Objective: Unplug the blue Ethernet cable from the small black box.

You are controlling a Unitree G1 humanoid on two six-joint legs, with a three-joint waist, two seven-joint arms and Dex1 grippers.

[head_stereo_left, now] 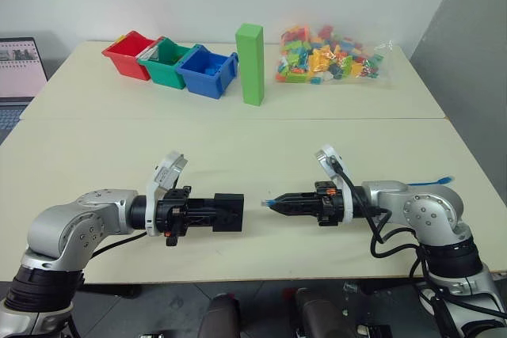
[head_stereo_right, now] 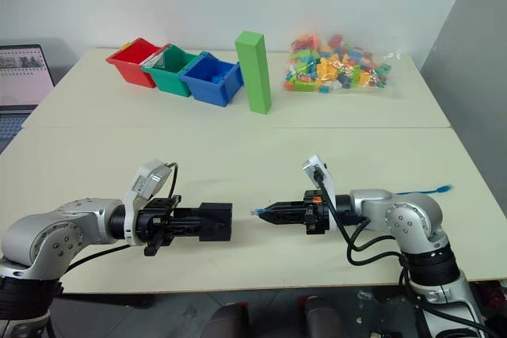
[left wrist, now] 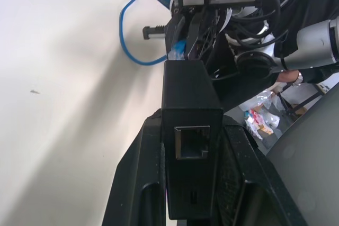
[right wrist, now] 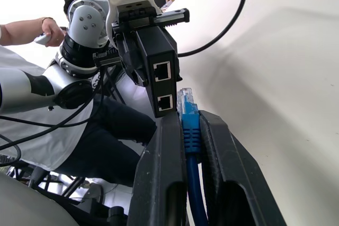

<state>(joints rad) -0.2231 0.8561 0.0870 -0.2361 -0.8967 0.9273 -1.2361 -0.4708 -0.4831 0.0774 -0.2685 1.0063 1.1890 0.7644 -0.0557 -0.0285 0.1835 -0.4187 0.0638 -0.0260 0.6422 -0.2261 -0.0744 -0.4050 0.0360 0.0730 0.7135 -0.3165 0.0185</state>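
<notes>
The small black box (head_stereo_left: 228, 212) is being gripped by the left pincer (head_stereo_left: 207, 213), whose fingers are closed along its sides, and it is being held level above the tabletop (head_stereo_left: 238, 148), with its end face turned toward the robot's right. In the right wrist view, 2 ports are being shown on that face, and both are standing empty.

A clear gap is being kept between the box and the plug, so the 2 are apart and not touching; from this, the cable is being judged as already out of its port.

On the right, the plug end of the blue Ethernet cable (right wrist: 189, 125) is being clamped between the closed fingers of the right pincer (head_stereo_left: 279, 203), with the clear plug tip sticking out past the fingertips and pointing back at the box. The cord's long axis is being carried along the pincer's own line, so box, gap and plug are lying on roughly 1 level line across the robot's front. The rest of the cord is being trailed behind the right arm, and its far end (head_stereo_left: 445, 180) is lying on the tabletop near the right edge.

Any further separation is being judged to run along that same line, rightward away from the box.
</notes>
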